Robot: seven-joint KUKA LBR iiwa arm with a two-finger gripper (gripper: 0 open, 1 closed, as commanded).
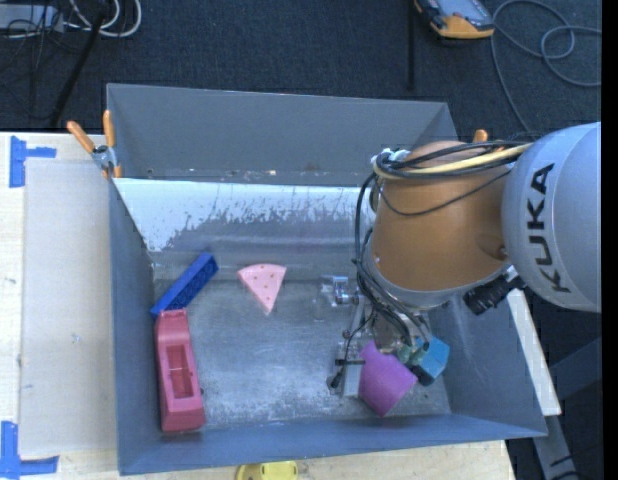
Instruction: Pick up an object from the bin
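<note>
Grey bin (289, 138), your claw (351, 363) low by its lower right corner.
It sits just beside what may be a purple cup (385, 384); apart or together, you can't tell.

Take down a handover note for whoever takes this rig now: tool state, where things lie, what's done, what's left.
Tool: low in the lower right corner of the bin, beside a purple cup; open or shut unclear.
Light blue piece just right of the cup.
Pink wedge mid-bin; blue bar and magenta block at left.
Done: nothing seen lifted.
Left: grasp one thing, lift it out.
</note>
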